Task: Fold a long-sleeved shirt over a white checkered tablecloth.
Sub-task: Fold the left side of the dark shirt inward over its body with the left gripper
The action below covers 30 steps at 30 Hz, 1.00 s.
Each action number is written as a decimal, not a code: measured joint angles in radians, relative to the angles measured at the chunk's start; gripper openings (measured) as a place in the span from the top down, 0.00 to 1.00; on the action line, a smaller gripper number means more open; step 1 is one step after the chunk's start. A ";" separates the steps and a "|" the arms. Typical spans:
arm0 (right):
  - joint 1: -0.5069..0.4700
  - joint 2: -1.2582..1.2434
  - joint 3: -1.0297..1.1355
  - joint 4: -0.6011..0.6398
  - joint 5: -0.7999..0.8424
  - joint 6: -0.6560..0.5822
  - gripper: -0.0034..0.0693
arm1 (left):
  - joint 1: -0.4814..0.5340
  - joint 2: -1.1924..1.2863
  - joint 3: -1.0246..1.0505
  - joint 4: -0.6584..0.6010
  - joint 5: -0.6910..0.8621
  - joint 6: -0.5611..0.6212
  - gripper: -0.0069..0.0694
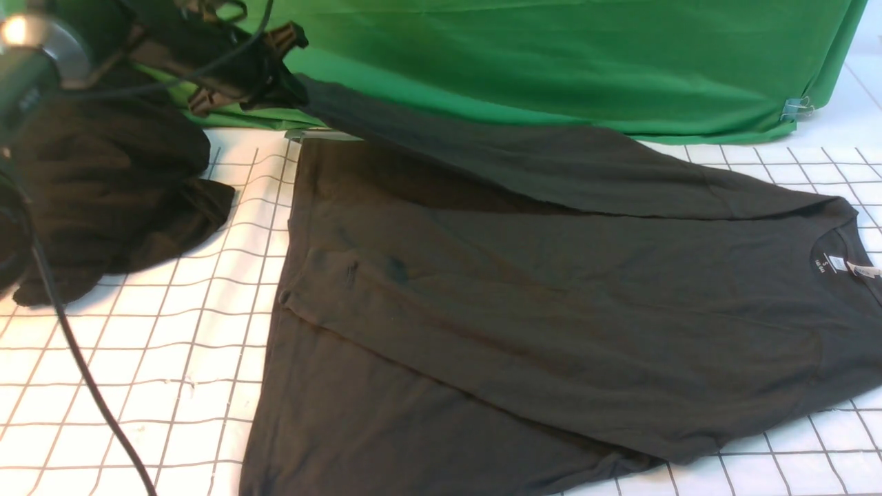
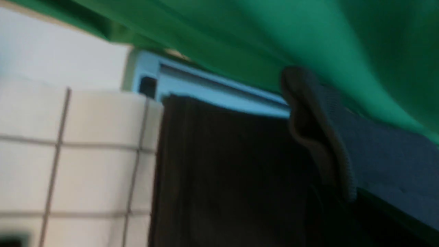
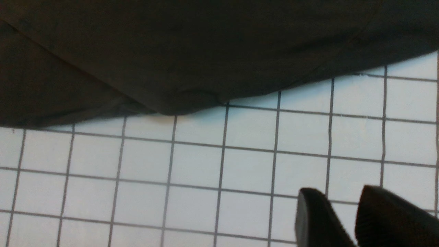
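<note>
Nearest the front camera, a black cable (image 1: 76, 358) runs across the white checkered tablecloth (image 1: 172, 358). To the right of it the hem of the long-sleeved shirt (image 1: 551, 296) begins. The shirt lies spread flat across the middle and right of the cloth, with its collar and white neck label (image 1: 836, 264) at the right edge. A shapeless black heap (image 1: 103, 186) sits apart from it at the left.

The front view shows the left claw (image 1: 286, 86), raised at the back left before the green cloth (image 1: 551, 55). It is closed on the end of the far sleeve (image 1: 517, 158), which stretches taut from the shoulder up to it, clear of the table. The left wrist view adds the ribbed cuff (image 2: 319, 137) up close, against the green cloth and beside a pale blue frame (image 2: 212, 89). The claw's own fingers can just be made out there.

Only the right wrist view shows the right claw (image 3: 343, 219). Its two dark tips stand a narrow gap apart with nothing between them, over bare squares of tablecloth. The shirt's near edge (image 3: 205, 51) lies well apart from them.
</note>
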 joint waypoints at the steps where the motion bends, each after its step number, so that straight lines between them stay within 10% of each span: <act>1: 0.000 0.000 0.000 0.000 0.012 0.008 0.70 | 0.001 -0.035 0.000 0.001 0.063 0.000 0.88; 15: 0.000 0.000 0.000 0.000 0.034 -0.014 0.94 | -0.069 -0.443 0.397 0.070 0.335 0.000 0.88; 30: 0.000 0.000 0.000 0.000 0.030 -0.018 0.92 | -0.183 -0.641 1.233 0.227 -0.181 -0.089 0.79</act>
